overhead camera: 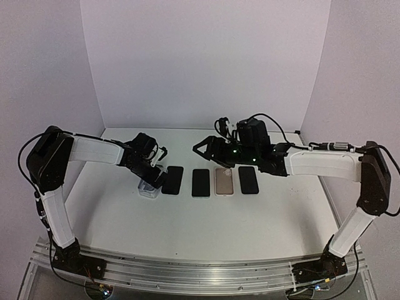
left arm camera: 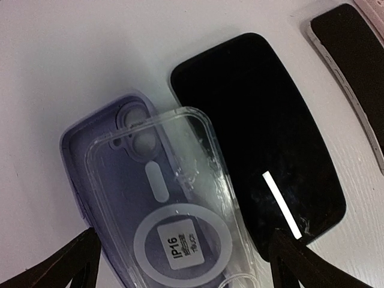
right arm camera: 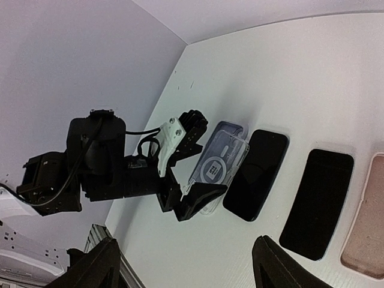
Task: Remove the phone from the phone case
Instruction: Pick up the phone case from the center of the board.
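A clear phone case lies tilted on top of a purple case, both without phones. My left gripper is open, its fingers on either side of the clear case's near end; I cannot tell whether they touch it. A bare black phone lies just right of the cases. My right gripper is open and empty, held above the table and looking at the left gripper and the clear case. In the top view the cases sit under the left gripper.
A row runs right from the cases: black phone, a phone with a light rim, a pink-cased item, another black phone. The right gripper hovers behind the row. White walls stand at the back and sides.
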`<state>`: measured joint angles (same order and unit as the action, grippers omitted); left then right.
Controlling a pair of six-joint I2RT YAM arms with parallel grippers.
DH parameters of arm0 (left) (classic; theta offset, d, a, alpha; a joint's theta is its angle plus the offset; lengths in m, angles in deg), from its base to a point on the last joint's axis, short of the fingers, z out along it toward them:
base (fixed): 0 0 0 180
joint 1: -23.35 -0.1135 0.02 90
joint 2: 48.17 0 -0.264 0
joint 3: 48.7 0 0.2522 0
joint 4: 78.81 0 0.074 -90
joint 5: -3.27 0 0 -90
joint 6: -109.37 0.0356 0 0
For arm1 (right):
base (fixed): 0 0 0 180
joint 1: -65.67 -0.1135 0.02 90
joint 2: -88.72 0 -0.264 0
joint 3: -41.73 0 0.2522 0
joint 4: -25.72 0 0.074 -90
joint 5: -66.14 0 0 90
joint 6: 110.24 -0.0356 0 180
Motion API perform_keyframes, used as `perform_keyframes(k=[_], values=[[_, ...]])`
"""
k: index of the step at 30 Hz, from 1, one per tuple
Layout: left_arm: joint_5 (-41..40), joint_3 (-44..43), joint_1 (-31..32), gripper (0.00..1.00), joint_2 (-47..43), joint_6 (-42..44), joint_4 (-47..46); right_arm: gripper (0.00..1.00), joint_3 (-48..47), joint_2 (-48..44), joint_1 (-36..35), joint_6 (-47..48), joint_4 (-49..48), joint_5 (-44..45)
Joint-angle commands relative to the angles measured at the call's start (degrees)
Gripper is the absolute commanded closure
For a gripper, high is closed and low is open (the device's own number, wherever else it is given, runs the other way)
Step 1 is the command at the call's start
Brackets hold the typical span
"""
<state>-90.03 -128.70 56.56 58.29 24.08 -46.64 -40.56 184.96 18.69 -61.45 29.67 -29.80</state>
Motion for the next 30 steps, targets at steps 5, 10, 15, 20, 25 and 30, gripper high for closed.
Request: perform_keyframes(k=[5, 10, 15, 20, 25, 30], values=[[-2.24, -4.41, -0.08, 0.05, 2.88, -0.64, 0.48, 0.24, 2.3, -4.47, -0.31, 1.28, -0.21, 1.71], [-1.64, -3.56, -0.08, 0.11, 3.58, -1.81, 0.54, 0.24, 1.8, -4.16, -0.31, 1.73, -0.21, 1.42], [-1.84, -3.64, -0.08, 0.11, 4.81, -3.0, 0.4, 0.24, 0.86, -3.26, -0.33, 1.52, -0.21, 0.29], [-2.04, -3.46, -0.09, 0.11, 5.22, -3.24, -0.14, 0.24, 1.55, -3.99, -0.31, 1.58, -0.21, 0.55], [-1.06, -4.01, -0.06, 0.2, 4.67, -4.15, 0.52, 0.24, 2.46, -4.83, -0.35, 1.64, -0.21, 1.36], [-0.66, -4.98, -0.08, 0.32, 3.64, -6.59, 2.2, 0.23, 2.25, -4.73, -0.34, 1.72, -0.21, 1.26]])
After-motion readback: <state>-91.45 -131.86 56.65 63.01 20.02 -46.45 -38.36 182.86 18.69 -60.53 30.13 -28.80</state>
